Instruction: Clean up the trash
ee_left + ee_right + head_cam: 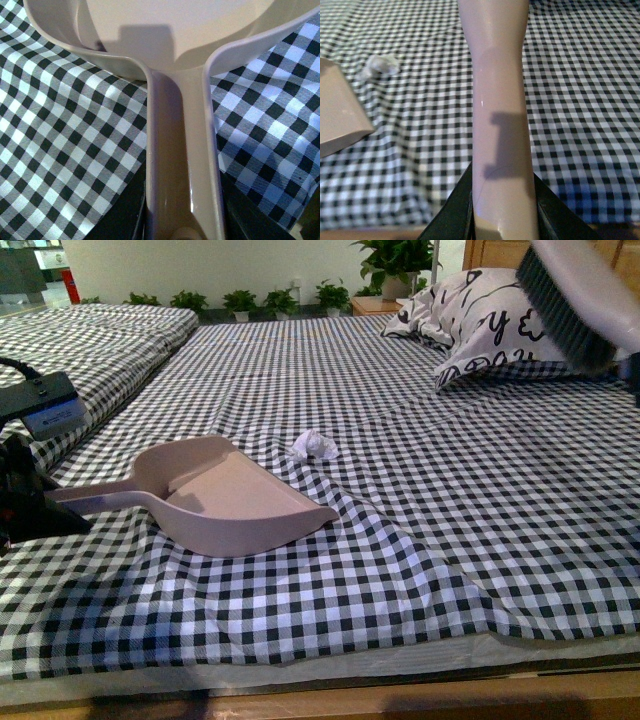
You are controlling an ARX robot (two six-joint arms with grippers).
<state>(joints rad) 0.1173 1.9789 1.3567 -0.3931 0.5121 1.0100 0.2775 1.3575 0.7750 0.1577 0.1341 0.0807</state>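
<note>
I hold the pink dustpan [235,502] flat on the checked bed [450,500] with my left gripper [182,227], jaws closed on its handle, mouth toward the trash [314,445] just beyond. My right gripper [502,220] has its jaws closed on the brush [565,305], held high, ready to sweep.

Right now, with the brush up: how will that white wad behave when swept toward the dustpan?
The wad looks like crumpled tissue, so probably very light; it may skitter rather than slide. It's irregular, so likely tumbles, not rolls true. The checked bedcover is soft and wrinkled, which could snag it before the dustpan lip.
</note>
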